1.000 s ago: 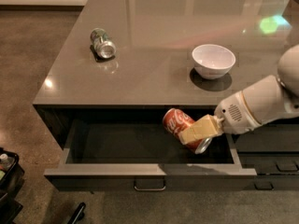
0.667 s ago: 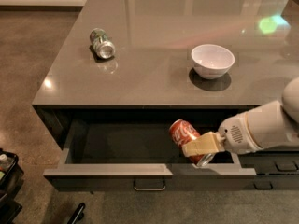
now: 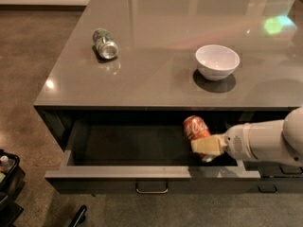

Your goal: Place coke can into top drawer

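Note:
The red coke can [image 3: 195, 127] is tilted inside the open top drawer [image 3: 123, 172], in its right part, with its top end leaning back and to the left. My gripper [image 3: 205, 146] reaches in from the right on the white arm, and its tan fingers [image 3: 210, 144] are closed around the can's lower half, which they hide. The drawer is pulled well out from under the grey counter, with a small metal bar handle [image 3: 151, 189] on its front panel.
A green and silver can [image 3: 104, 43] lies on its side on the counter [image 3: 156, 84] at the back left. A white bowl [image 3: 217, 61] stands on the counter above the drawer's right part. More drawers [image 3: 274, 186] sit at the lower right. A dark cart [image 3: 7, 183] stands at the lower left on the floor.
My gripper has moved to the right and lower with the coke can, taking it deeper into the drawer's right part. The green can and the bowl have not moved.

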`<action>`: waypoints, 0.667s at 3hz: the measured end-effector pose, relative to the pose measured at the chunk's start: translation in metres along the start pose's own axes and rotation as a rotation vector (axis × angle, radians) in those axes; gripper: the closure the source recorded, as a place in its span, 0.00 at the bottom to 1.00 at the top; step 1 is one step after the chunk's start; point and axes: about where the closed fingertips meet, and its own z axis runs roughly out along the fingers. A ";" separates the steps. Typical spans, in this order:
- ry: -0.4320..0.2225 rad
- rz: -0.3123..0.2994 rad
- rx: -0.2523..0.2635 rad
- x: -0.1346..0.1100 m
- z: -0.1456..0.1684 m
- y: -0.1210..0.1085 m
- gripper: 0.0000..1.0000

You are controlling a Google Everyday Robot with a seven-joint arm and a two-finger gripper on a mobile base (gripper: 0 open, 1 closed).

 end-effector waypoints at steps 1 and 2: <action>-0.085 -0.039 0.056 -0.047 0.003 -0.026 1.00; -0.085 -0.039 0.056 -0.044 0.002 -0.025 1.00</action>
